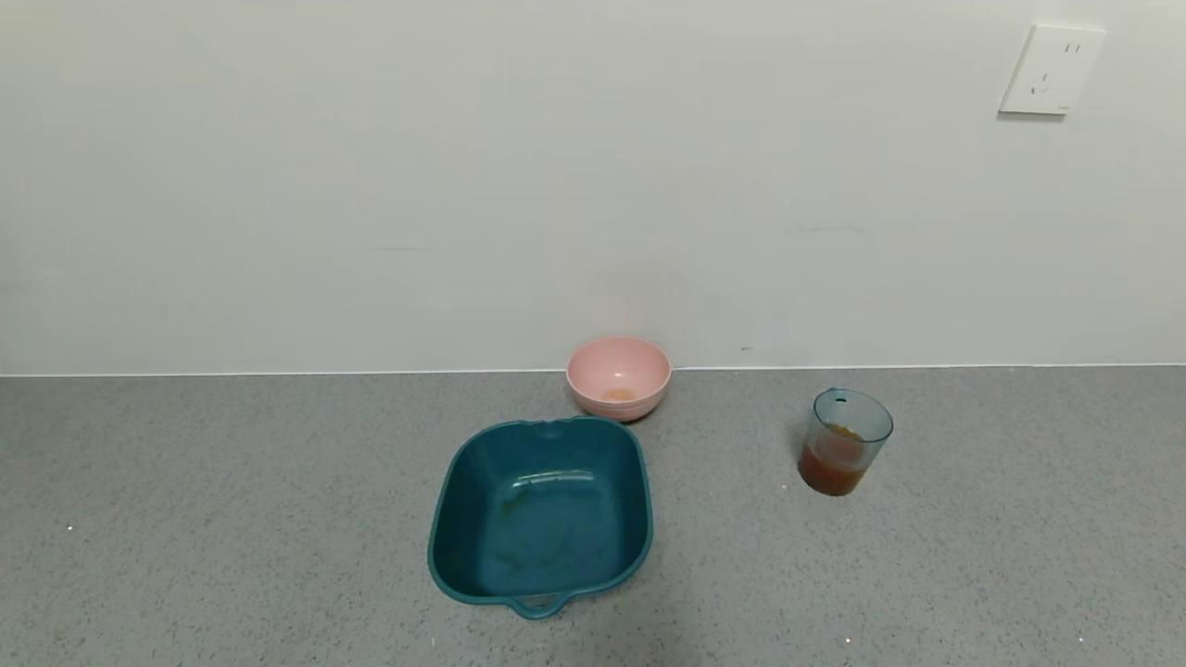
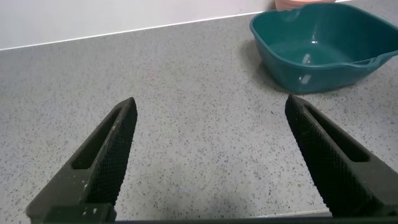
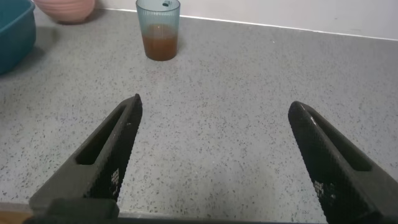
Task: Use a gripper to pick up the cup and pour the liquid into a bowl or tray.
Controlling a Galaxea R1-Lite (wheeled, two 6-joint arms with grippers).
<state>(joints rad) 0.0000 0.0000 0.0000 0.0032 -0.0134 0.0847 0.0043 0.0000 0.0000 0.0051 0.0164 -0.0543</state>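
The pale blue-green cup (image 1: 845,441) stands upright on the grey counter at the right, with reddish-brown liquid (image 1: 831,471) in its lower part. The dark teal tub (image 1: 541,512) sits at the centre, its loop handle toward me. Neither arm shows in the head view. My right gripper (image 3: 214,109) is open and empty above the bare counter, with the cup (image 3: 158,28) standing well ahead of it. My left gripper (image 2: 210,109) is open and empty above the counter, with the tub (image 2: 317,50) ahead of it and off to one side.
A small pink bowl (image 1: 618,375) stands against the wall just behind the tub, with a little brownish residue inside. A white wall runs along the counter's back edge, with a socket (image 1: 1051,69) at the upper right.
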